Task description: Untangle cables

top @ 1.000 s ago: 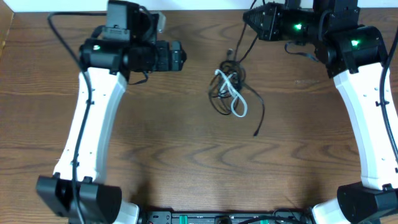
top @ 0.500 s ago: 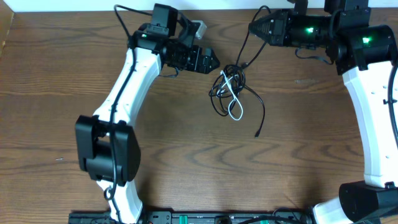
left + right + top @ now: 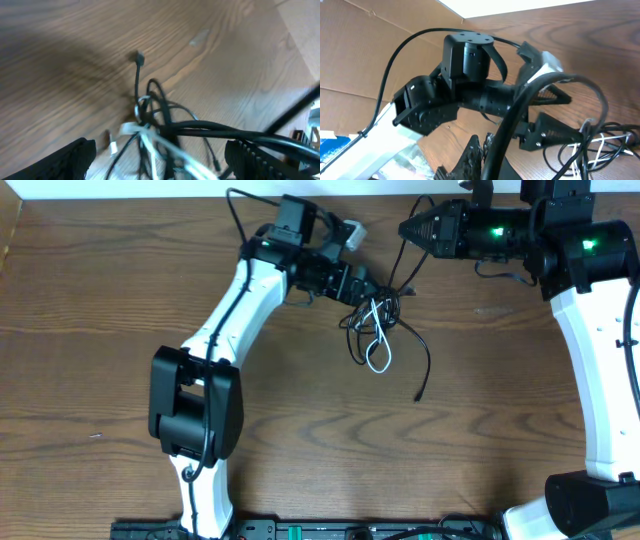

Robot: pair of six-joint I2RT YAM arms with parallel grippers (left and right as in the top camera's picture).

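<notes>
Reaching for the white cable (image 3: 378, 369) and black cable (image 3: 429, 365) knotted at the far middle of the table (image 3: 100, 380), the left gripper (image 3: 368, 286) gapes around them. The right gripper (image 3: 405, 228) pinches the black cable's end; the next move looks like the left closing on both cables

Table (image 3: 300, 430): dark brown wood-grain top. Contents, far centre: one tangle of two cords.
- Black cable (image 3: 427, 362): long, loops bunched, free tail curving toward near edge, small plug on bare wood.
- White cable (image 3: 377, 370): shorter, looped, threaded among black loops.
</notes>
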